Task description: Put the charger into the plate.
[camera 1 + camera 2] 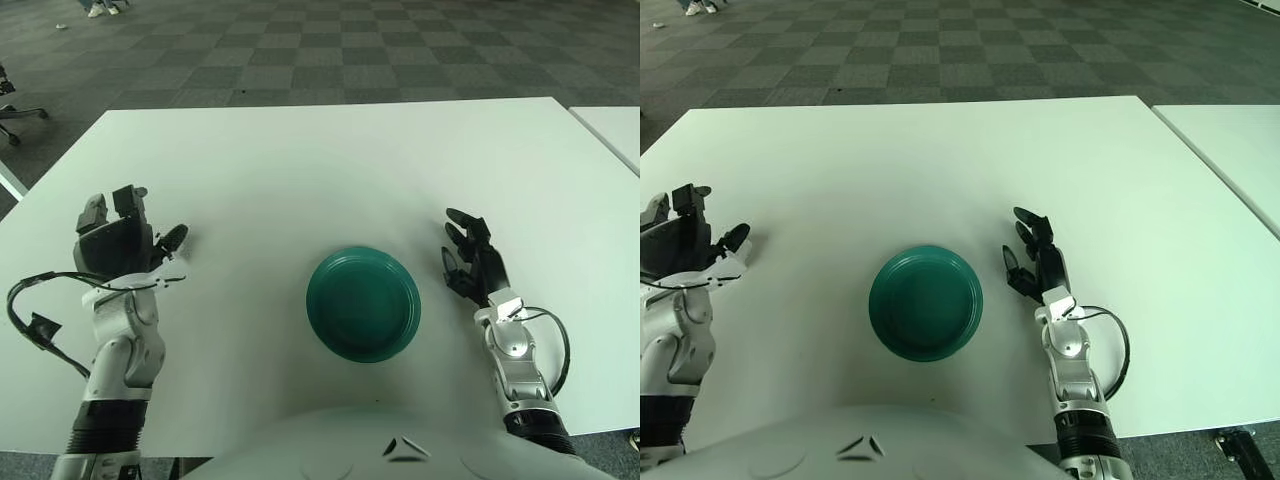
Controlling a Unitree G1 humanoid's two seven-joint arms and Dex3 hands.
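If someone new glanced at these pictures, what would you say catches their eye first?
The dark green plate stands out most, alone near the front middle of the white table, with nothing in it. Next come the two robot hands flanking it: the left hand raised well out toward the table's left edge, and the right hand close beside the plate's right rim, fingers spread and holding nothing. No charger is visible anywhere.

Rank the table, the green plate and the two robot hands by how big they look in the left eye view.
1. White table, by far the largest.
2. Green plate.
3. Left robot hand.
4. Right robot hand, slimmer and darker.

The two hands differ only slightly, and pose may account for that.
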